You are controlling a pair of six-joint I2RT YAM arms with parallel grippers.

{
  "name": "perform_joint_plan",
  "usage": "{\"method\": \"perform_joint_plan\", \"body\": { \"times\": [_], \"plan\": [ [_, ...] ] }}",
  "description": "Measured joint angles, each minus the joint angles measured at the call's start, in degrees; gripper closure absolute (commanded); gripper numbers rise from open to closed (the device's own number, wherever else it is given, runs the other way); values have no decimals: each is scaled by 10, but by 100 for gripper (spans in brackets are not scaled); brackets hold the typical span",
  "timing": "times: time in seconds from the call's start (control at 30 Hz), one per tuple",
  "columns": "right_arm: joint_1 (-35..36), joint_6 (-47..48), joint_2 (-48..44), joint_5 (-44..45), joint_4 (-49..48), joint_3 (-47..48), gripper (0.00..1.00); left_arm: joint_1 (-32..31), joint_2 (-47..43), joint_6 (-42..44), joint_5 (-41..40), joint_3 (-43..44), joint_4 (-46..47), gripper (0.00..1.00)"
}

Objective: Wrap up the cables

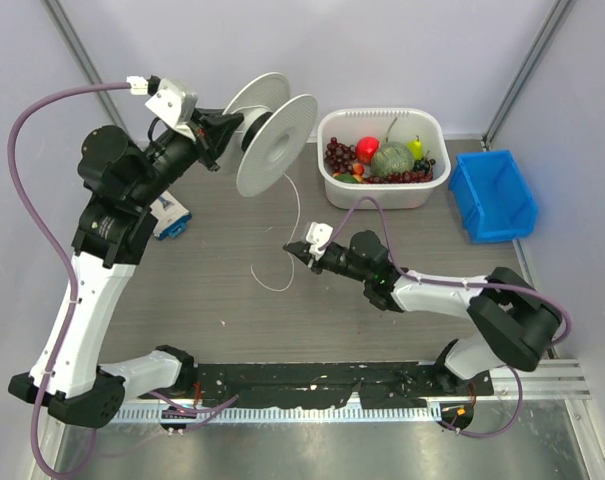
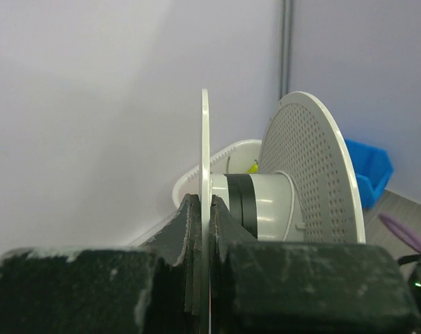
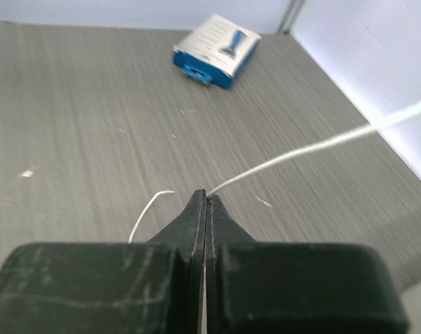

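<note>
My left gripper is raised at the back left and is shut on the near flange of a translucent white spool, which it holds on edge above the table. The perforated far flange stands to the right of the hub. The cable, a thin white cord, hangs from the spool down to my right gripper, low over the table's middle. In the right wrist view the right gripper is shut on the cable. A loose curl of the cable lies on the table beyond it.
A white basket holding fruit stands at the back right, with a blue bin beside it. A small blue and white box lies by the left arm, and it shows in the right wrist view as the box. Purple hoses run along both arms.
</note>
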State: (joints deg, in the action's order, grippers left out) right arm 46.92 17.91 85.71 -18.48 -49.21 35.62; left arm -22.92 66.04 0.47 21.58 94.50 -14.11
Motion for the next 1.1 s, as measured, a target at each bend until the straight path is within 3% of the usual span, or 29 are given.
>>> {"method": "perform_joint_plan", "body": {
  "times": [0.33, 0.67, 0.83, 1.1],
  "plan": [
    [138, -3, -81, 12, 242, 138, 99, 0, -2, 13, -84, -61, 2, 100],
    [139, 2, -28, 2, 407, 325, 99, -3, -9, 17, -101, -105, 1, 100],
    [139, 0, -19, -14, 419, 327, 99, -4, -14, 14, -111, -106, 2, 100],
    [139, 16, -4, -31, 404, 235, 99, -4, -16, -21, -126, -92, -3, 100]
  ]
}}
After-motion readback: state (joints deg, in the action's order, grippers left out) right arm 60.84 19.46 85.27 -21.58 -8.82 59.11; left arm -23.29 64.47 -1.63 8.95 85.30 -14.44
